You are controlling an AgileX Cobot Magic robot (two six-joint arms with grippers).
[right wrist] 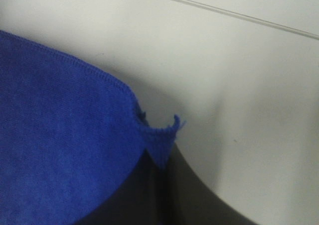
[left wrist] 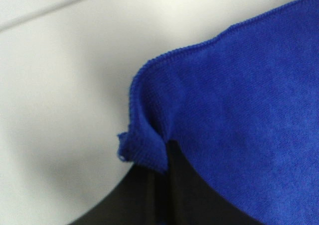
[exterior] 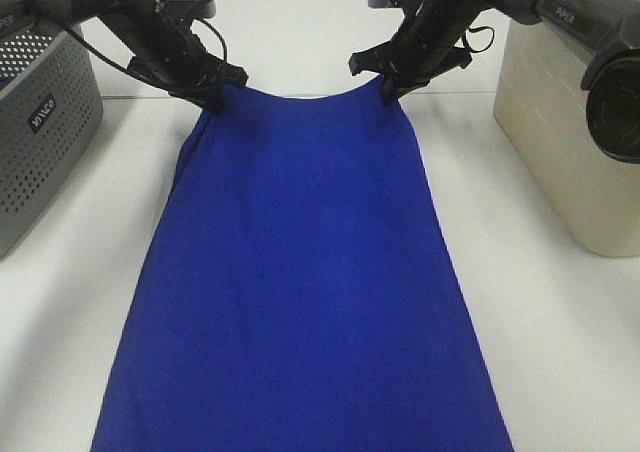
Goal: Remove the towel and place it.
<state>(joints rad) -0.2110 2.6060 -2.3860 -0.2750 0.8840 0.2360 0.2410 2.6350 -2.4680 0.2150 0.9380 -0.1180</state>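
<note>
The towel [exterior: 300, 292] lies spread lengthwise down the middle of the white table [exterior: 560, 352], its near end running out of sight at the near edge and its far end lifted off the surface. The left gripper [exterior: 215, 97] has the far left corner pinched tight between its closed jaws, and the right gripper [exterior: 388, 90] has the far right corner pinched the same way, so the far hem sags in a shallow curve between the two. Both grippers sit at the far end of the cloth, well apart from each other, each right at its own corner with the rest of the towel trailing toward the near side. From the left wrist camera a small fold of blue towel [left wrist: 144, 153] pokes out past the dark jaw; from the right wrist camera the other corner [right wrist: 162, 140] does likewise. A grey perforated box [exterior: 40, 132] stands to the far left and a cream container [exterior: 570, 142] to the far right, neither touching the cloth
</note>
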